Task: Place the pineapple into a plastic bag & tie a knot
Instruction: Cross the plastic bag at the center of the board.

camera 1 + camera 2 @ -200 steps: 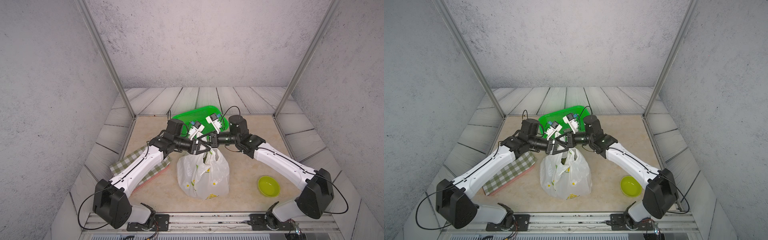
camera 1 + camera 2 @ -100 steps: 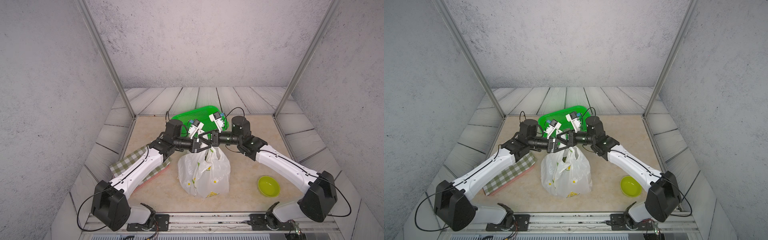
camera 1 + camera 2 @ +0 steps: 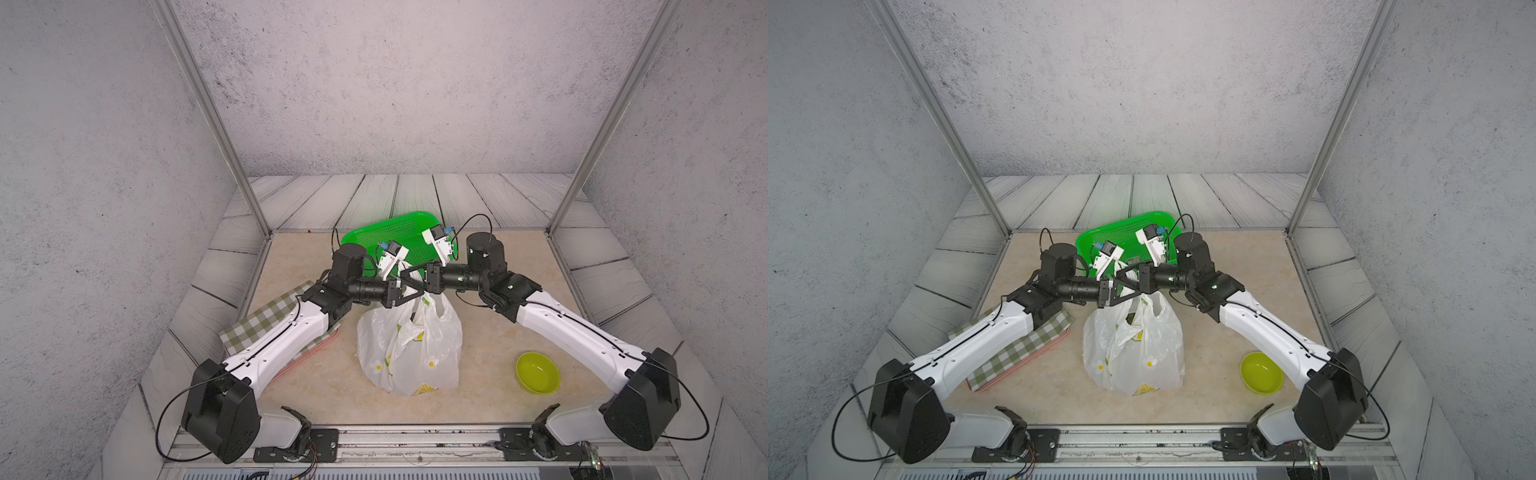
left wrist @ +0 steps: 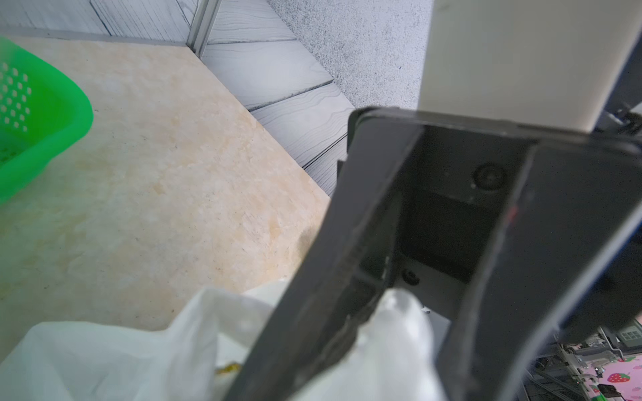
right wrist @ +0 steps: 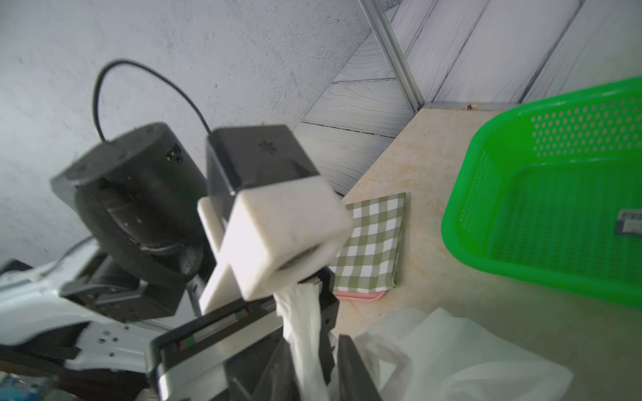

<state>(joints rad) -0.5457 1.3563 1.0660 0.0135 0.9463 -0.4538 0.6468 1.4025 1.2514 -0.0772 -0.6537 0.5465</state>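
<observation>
The plastic bag stands mid-table, white with lemon and daisy prints. Both grippers meet tip to tip just above its mouth. My left gripper is shut on a twisted white handle. That handle strip runs between the spread fingers of my right gripper, which is open. In the left wrist view a right finger stands clear of the plastic. The pineapple is hidden, apart from vague yellow-green shapes through the bag. The knot is not in view.
A green mesh basket sits behind the grippers. A green checked cloth on a pink tray lies under the left arm. A small yellow-green bowl rests front right. Metal posts stand at the back corners.
The left jaws have closed onto the handle. The right jaws, shut before, have sprung apart. Both grippers stay crossed above the bag.
</observation>
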